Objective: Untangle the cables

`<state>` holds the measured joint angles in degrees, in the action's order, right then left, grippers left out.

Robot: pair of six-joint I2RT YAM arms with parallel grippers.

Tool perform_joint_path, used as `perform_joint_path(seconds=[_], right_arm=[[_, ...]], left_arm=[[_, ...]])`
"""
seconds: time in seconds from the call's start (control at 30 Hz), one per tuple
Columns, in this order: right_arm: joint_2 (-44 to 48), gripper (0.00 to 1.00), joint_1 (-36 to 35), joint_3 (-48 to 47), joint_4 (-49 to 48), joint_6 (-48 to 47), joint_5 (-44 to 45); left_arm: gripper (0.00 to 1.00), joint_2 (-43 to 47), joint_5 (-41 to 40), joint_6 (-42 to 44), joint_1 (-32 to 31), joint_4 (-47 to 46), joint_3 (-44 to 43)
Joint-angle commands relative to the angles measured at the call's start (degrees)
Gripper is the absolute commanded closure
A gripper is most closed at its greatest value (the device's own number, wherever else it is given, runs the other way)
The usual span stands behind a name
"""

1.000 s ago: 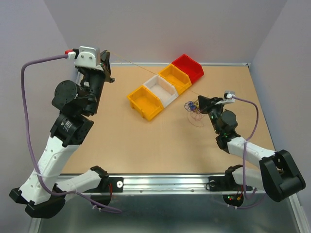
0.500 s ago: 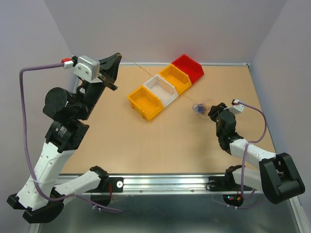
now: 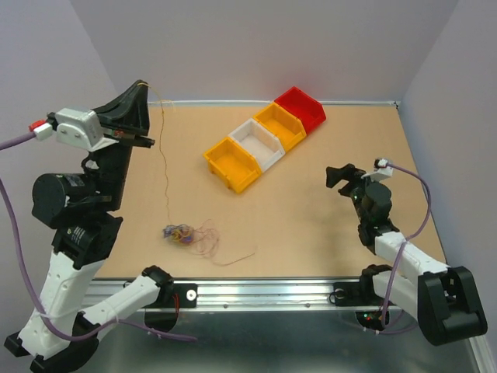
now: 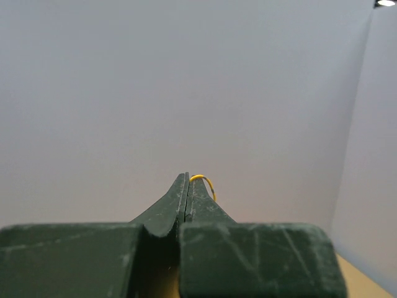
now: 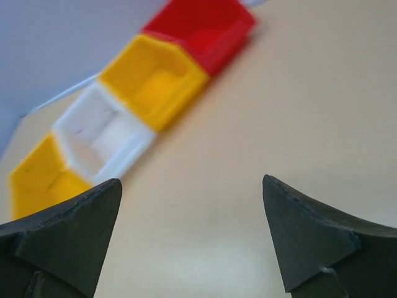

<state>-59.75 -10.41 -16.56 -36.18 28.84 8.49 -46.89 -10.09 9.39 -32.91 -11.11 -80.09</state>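
Observation:
The cables are a small wad [image 3: 185, 233] of thin blue, yellow and pale wires lying on the table at the front left. One thin yellow-orange strand [image 3: 165, 159] rises from the wad to my left gripper [image 3: 140, 85], which is held high at the back left. That gripper [image 4: 187, 177] is shut, and a yellow loop of the strand [image 4: 206, 181] pokes out beside its tips. My right gripper [image 3: 335, 176] hovers over the right side of the table, far from the wad. It stands open [image 5: 191, 185] with nothing between its fingers.
A diagonal row of bins sits at the back centre: yellow [image 3: 231, 162], white [image 3: 260, 143], yellow [image 3: 281, 124] and red [image 3: 300, 107]. The right wrist view shows the same row, from the red bin [image 5: 201, 25] to the front yellow bin. Grey walls enclose the table.
My right gripper opened and let go of the wad. The wad swept across the table from beside the right gripper to the front left, trailing the strand, as my left arm swung left.

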Motion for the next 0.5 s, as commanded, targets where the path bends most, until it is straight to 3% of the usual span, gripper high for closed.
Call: perform_joint_path(seconds=[0.0, 0.1, 0.23, 0.47], right_arm=[[3.7, 0.0, -0.2, 0.6, -11.9, -5.4, -34.1], [4.5, 0.0, -5.3, -1.7, -10.0, -7.6, -39.4], [4.2, 0.0, -20.3, -7.8, -4.4, -14.1, -32.0], [-7.5, 0.0, -31.0, -15.2, -11.5, -17.5, -31.0]], left_arm=[[1.0, -3.3, 9.8, 0.8, 0.0, 0.6, 0.6], [1.0, -3.7, 15.6, 0.5, 0.0, 0.4, 1.2], [1.0, -5.5, 19.2, -0.1, 0.0, 1.0, 0.1], [1.0, -10.6, 22.7, -1.7, -0.1, 2.1, -3.0]])
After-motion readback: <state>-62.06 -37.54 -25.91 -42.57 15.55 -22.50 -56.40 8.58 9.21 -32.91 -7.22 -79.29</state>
